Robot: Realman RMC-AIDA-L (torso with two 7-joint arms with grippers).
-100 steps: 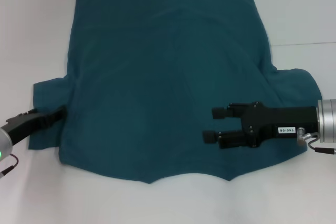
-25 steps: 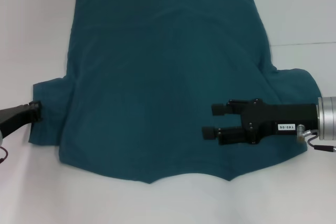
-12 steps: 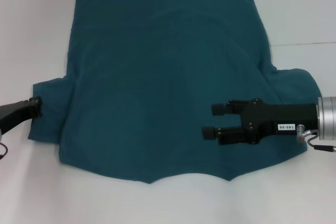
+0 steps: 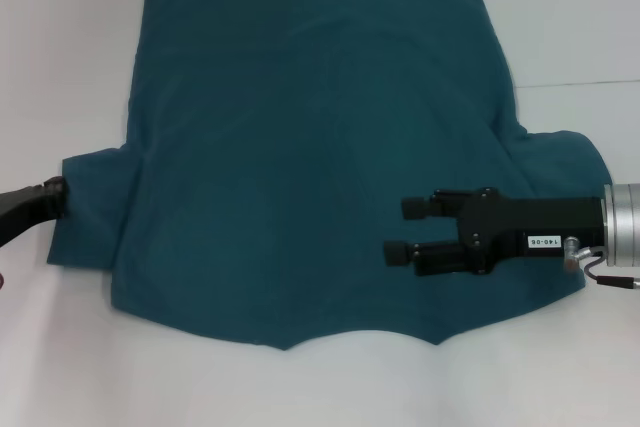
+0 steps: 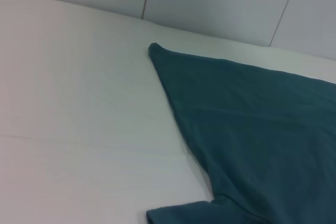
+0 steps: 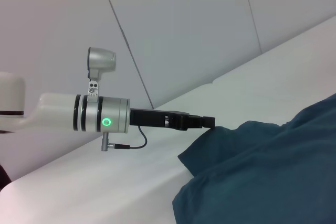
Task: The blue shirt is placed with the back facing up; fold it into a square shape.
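Blue shirt spread flat, plain back up, across white table, hem toward far side, both sleeves out. Left gripper at outer edge of left sleeve, seemingly clenched on the fabric there, as seen in right wrist view. Right gripper hovering over shirt near right sleeve, fingers released and apart, grasping nothing.

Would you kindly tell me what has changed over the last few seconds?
The left gripper has drawn back outward from over the left sleeve to its outer edge; the sleeve's lower edge shifted slightly. The right gripper stays open over the shirt, barely moved. The shirt's body lies as before.
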